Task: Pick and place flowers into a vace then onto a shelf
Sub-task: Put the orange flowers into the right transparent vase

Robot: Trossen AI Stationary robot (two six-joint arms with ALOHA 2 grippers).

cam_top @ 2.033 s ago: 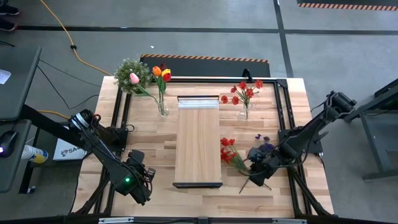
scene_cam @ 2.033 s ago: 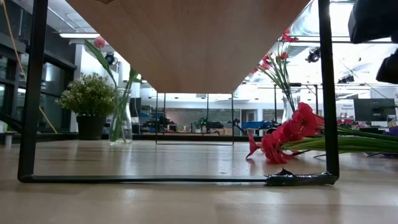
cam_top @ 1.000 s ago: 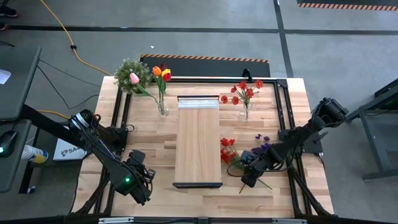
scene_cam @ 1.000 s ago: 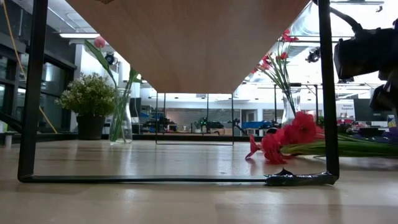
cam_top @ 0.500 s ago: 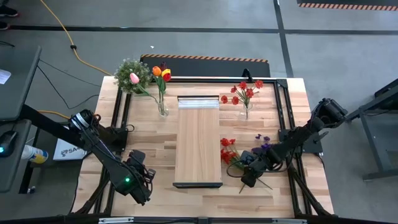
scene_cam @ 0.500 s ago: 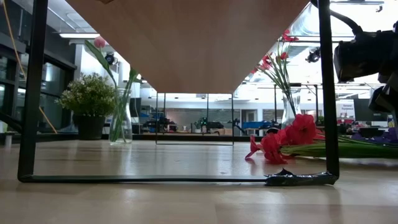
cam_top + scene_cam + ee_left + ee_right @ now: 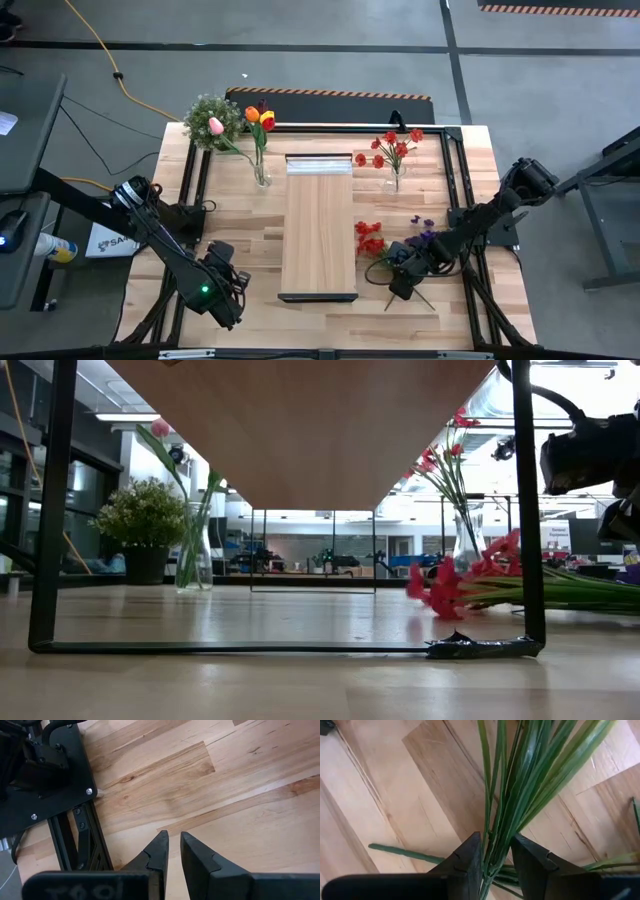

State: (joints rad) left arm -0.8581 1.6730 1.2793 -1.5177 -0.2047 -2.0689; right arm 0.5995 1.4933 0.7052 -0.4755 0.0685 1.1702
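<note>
A red small-blossom spray (image 7: 368,238) lies on the table to the right of the shelf (image 7: 318,225). Its long green stems run toward my right gripper (image 7: 399,283), which is part open around them. In the low view the red blossoms (image 7: 450,588) show blurred, just above the tabletop. A purple spray (image 7: 427,232) lies beside the right arm. Tulips stand in a glass vase (image 7: 261,177), and more red blossoms stand in a second vase (image 7: 396,181). My left gripper (image 7: 172,840) hovers part open over bare wood near the table's near-left corner. My right gripper (image 7: 492,855) has a bundle of thin green stems (image 7: 496,837) between its two part-open fingers, at the end away from the blossoms. The fingers come from above and lie across the stems. The blossom end sits low, by the tabletop.
A bushy potted plant (image 7: 210,118) stands at the far-left corner. The shelf's black bracket (image 7: 527,510) rises just in front of the red blossoms. One loose green stem (image 7: 400,852) lies on the wood under the right gripper. Black frame rails run along both table sides.
My right gripper moved toward the near-left and down onto the stems, then stayed there. In the last half second the red spray's blossom end shifted toward the far edge and rose a little off the table. The left arm kept still.
</note>
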